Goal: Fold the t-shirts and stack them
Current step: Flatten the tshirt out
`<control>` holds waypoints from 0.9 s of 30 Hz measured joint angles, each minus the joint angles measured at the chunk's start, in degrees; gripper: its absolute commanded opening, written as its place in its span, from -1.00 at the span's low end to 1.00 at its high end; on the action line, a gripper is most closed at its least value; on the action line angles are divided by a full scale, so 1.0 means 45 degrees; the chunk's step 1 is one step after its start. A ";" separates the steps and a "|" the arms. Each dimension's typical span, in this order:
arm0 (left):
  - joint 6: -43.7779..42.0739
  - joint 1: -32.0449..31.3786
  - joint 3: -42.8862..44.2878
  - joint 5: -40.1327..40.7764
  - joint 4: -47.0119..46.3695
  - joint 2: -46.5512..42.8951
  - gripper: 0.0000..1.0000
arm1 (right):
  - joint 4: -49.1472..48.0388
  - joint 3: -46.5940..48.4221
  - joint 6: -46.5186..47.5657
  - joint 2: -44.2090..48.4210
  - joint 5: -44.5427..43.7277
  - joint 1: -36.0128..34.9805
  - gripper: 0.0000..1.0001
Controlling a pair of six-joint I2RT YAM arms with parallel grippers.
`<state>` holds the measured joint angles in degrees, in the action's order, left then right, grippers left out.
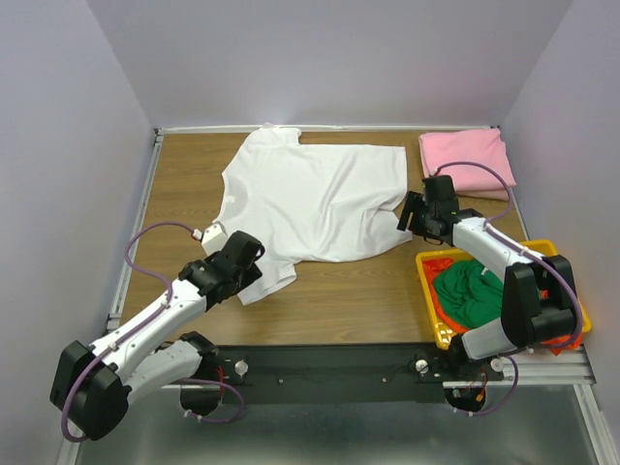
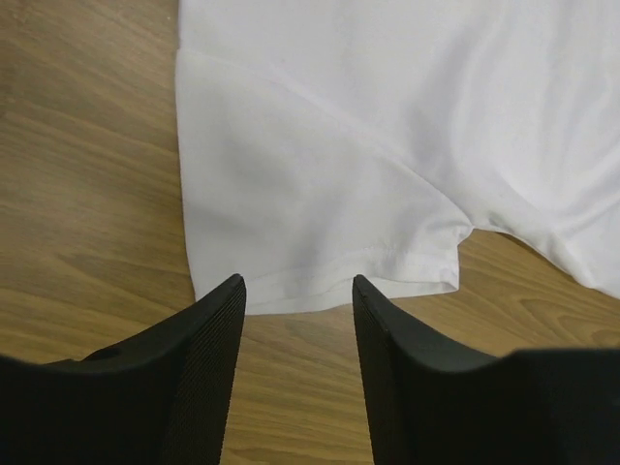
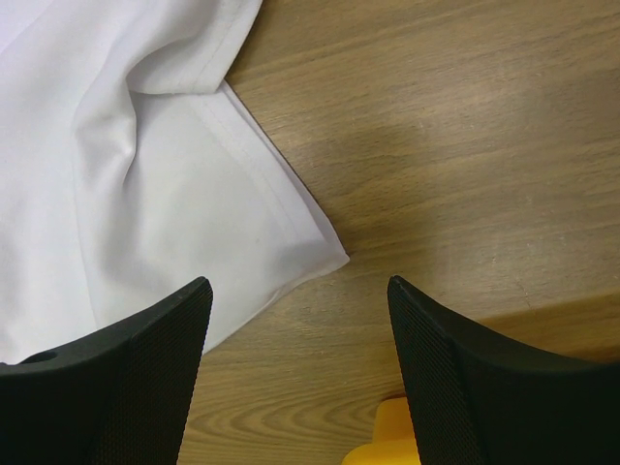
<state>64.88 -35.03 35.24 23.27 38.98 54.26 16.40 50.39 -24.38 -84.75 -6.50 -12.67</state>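
Surface: brown wood-grain board (image 1: 184, 174), framed by a pale metal rail, with plain lilac walls (image 1: 58, 116) on three sides.

Large white short-sleeved t-shirt (image 1: 315, 199) lies spread open across the middle and far part of the surface, collar toward the left rail, one sleeve reaching the near left. Folded pink t-shirt (image 1: 463, 160) sits in the far right corner, apart from the white one. Yellow plastic basket (image 1: 432, 305) at the near right holds a bunched green t-shirt (image 1: 468, 289) over orange cloth (image 1: 444, 262) (only its edges show).

Left gripper (image 2: 295, 302): fingers apart, nothing between them, poised at the white sleeve's hem. Right gripper (image 3: 298, 291): fingers wide apart over the white shirt's right corner, holding nothing.

Hard to make out: the right arm covers much of the basket's right side, and the left gripper hides part of the sleeve from above.
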 measured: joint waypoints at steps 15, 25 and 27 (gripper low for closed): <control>0.2832 -0.0627 0.1472 -0.0316 0.2166 0.3483 0.15 | -0.0010 0.0000 0.0068 0.0000 0.0432 0.0000 0.60; 0.4090 -0.1020 0.1831 -0.0306 0.3007 0.5357 0.07 | -0.0092 -0.0005 0.0107 0.0005 0.0680 0.0000 0.61; 0.4221 -0.1049 0.1870 -0.0301 0.3041 0.5518 0.07 | -0.0107 -0.0005 0.0102 0.0005 0.0695 0.0000 0.60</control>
<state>83.88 -39.75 43.66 21.91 52.66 79.09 15.92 50.37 -23.92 -84.73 -3.38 -12.67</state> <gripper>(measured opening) 0.534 0.801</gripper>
